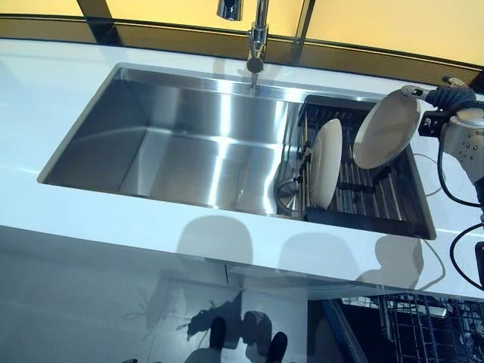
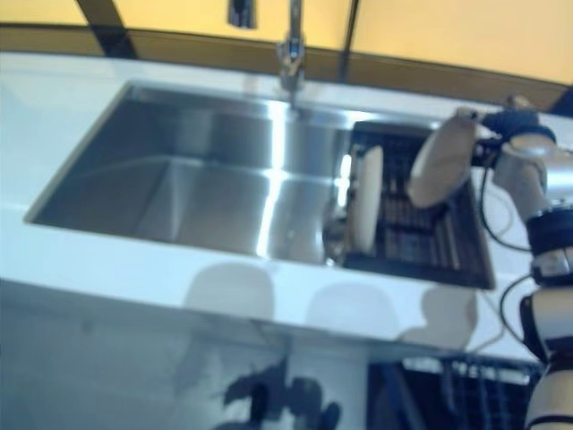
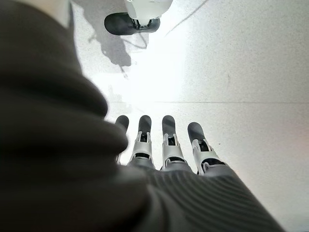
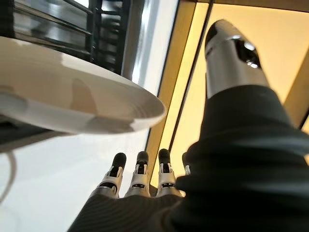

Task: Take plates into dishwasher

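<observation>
A: What does your right hand point(image 1: 448, 97) hold?

B: Nothing yet; its open thumb and fingers are near the rim of a cream plate point(image 1: 386, 130). The plate stands tilted in the dark rack point(image 1: 412, 198), at 3 o'clock of the sink point(image 1: 181, 144). Its long axis runs from 1 o'clock down to 7 o'clock, and the hollow face looks toward the tap point(image 1: 257, 38).

A: How does it look?

B: Plain, glossy, round, with a thin raised rim. A second plate point(image 1: 326, 162) stands on edge in the rack, just beside it but apart.

A: And room?

B: White counter point(image 1: 106, 227) lies around the sink; the dishwasher basket point(image 1: 423, 329) shows at 5 o'clock. My left hand point(image 3: 164, 150) hangs over the floor point(image 3: 251, 72), fingers straight, holding nothing.
</observation>
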### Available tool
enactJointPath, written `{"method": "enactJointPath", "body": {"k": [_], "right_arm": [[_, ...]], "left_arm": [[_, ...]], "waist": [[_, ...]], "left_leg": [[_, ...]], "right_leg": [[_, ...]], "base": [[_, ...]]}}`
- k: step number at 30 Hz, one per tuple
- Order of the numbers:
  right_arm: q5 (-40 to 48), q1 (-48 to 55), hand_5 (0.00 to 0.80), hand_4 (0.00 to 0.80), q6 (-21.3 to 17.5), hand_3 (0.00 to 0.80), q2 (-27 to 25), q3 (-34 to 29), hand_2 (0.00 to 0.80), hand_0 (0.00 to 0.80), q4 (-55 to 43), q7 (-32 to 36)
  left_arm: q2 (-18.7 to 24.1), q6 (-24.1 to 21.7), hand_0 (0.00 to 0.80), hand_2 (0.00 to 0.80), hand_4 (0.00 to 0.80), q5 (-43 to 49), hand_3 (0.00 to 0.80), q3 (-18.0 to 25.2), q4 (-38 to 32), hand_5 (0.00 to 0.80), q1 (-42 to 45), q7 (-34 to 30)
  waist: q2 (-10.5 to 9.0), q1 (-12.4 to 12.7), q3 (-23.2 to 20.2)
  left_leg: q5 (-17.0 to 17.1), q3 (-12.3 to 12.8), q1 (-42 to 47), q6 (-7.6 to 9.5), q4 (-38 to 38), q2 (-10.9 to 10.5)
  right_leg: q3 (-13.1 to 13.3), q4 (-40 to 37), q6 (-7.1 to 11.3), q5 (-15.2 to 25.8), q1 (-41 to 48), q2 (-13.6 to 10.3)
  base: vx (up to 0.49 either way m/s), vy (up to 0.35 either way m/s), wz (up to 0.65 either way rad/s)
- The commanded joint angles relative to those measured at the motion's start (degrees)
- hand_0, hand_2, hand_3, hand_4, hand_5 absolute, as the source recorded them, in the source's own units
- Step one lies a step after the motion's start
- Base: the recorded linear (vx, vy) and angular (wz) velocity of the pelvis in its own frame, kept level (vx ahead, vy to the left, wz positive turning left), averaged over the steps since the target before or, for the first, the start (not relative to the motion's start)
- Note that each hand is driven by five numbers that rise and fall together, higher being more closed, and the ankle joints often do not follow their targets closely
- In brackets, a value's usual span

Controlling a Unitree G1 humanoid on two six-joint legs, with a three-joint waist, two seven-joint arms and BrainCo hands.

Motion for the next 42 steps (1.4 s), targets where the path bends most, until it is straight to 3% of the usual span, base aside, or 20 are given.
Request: {"method": "enactJointPath", "body": {"k": [1, 14, 42], "right_arm": [[-2.76, -4.17, 0.0, 0.0, -1.17, 0.0, -1.83, 5.44, 0.0, 0.0, -2.23, 0.57], [-7.12, -4.76, 0.0, 0.0, 0.47, 0.0, -1.45, 6.72, 0.0, 0.0, -1.6, 2.77], [-7.42, -3.8, 0.0, 0.0, 2.38, 0.0, -2.0, 6.8, 0.0, 0.0, 0.92, 3.3]], "left_arm": [[0.12, -0.12, 0.0, 0.0, 0.0, -1.59, 0.0, -3.66, 2.12, 0.0, -0.44, 1.04], [-0.25, 0.03, 0.0, 0.0, 0.0, -2.32, 0.0, -4.24, 1.14, 0.0, -1.12, 1.28], [-0.64, -0.97, 0.0, 0.0, 0.0, -4.99, 0.0, -4.53, -0.09, 0.0, 0.13, 1.63]], "waist": [[0.28, 0.21, -1.01], [1.56, 0.0, 0.46], [2.34, 0.31, 1.32]], "left_leg": [[-4.81, 1.96, -0.43, -1.05, -0.25, 0.97], [-4.49, 2.0, -1.23, -1.05, -0.25, 0.81], [-4.31, 1.92, -1.57, -1.1, -0.25, 0.77]], "right_leg": [[0.16, -0.05, 1.4, -3.55, -0.01, 0.59], [0.41, -0.05, 1.21, -3.39, -0.88, 0.42], [0.15, -0.05, 1.08, -3.35, -1.17, 0.24]], "base": [[0.0, 0.0, 0.0], [0.0, 0.0, 0.0], [0.0, 0.0, 0.0]]}}
